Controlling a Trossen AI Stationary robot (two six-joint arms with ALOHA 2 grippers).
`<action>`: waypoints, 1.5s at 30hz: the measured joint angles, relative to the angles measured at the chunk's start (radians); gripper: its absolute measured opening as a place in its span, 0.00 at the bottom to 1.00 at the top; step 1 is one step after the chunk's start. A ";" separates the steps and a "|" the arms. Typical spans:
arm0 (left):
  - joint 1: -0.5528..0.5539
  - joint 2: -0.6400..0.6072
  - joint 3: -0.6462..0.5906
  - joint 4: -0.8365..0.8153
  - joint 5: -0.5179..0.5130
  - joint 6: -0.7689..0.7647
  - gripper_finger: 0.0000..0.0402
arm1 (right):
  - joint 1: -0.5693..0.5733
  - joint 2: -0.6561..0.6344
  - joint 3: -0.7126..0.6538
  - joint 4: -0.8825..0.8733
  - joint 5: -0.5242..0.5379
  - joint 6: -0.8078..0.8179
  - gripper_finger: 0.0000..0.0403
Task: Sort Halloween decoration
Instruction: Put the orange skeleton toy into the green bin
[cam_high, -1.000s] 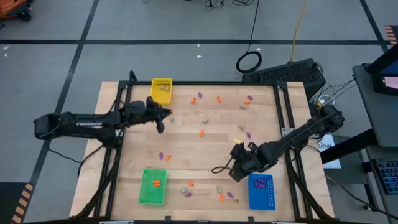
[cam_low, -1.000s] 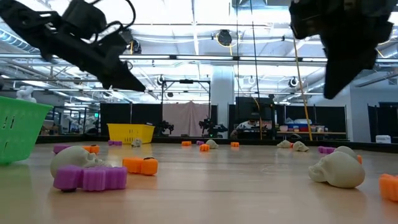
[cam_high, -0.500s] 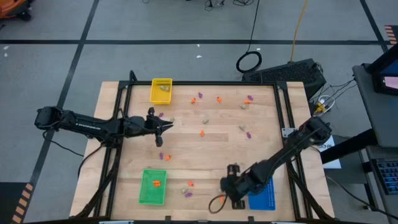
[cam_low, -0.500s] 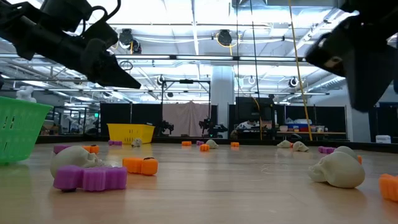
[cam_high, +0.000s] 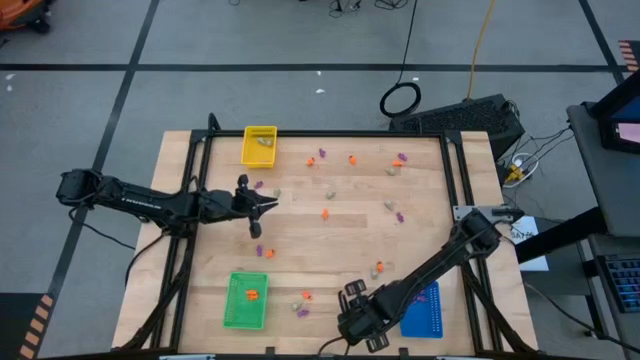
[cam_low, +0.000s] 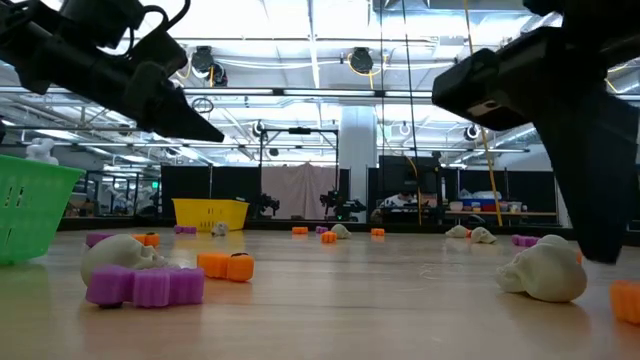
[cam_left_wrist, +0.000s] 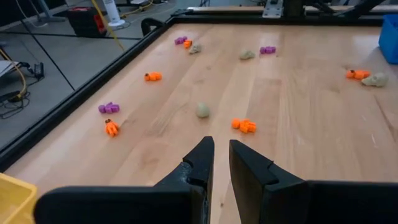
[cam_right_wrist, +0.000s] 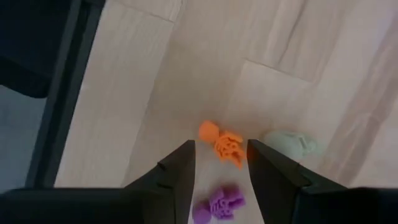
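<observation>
Hanging low over the near edge of the wooden table (cam_high: 300, 235), just left of the blue tray (cam_high: 432, 318), the right gripper (cam_right_wrist: 221, 148) has swung there within the last second from a spot farther in beside that tray, and its fingers, pressed together a second ago, now stand spread. In its wrist view an orange trinket (cam_right_wrist: 222, 145) lies on the boards between the fingertips, with a purple trinket (cam_right_wrist: 217, 203) and a beige-grey skull (cam_right_wrist: 291, 144) just beside it. That reads as a fresh approach: the orange piece looks like the next pick, not yet gripped, and it would belong in the green tray (cam_high: 232, 312) by the near left corner, which already holds orange. Farther in, toward the left edge, the left gripper (cam_high: 263, 203) has drifted a little away from the yellow tray (cam_high: 260, 133) at the far left corner; its fingers sit nearly pressed together, with only a thin slit and nothing visible in it. Many trinkets remain loose from the middle to the far edge, so the sorting appears far from finished.
</observation>
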 joint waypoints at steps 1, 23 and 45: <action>0.000 0.000 0.000 -0.007 0.000 0.004 0.12 | 0.000 0.004 0.000 -0.002 0.000 -0.006 0.33; -0.010 0.000 0.001 -0.035 -0.034 -0.037 0.12 | -0.017 0.053 0.001 -0.017 -0.014 -0.038 0.03; -0.191 -0.169 0.001 -0.149 -0.258 -0.009 0.12 | -0.242 -0.093 -0.003 0.425 0.240 -0.091 0.00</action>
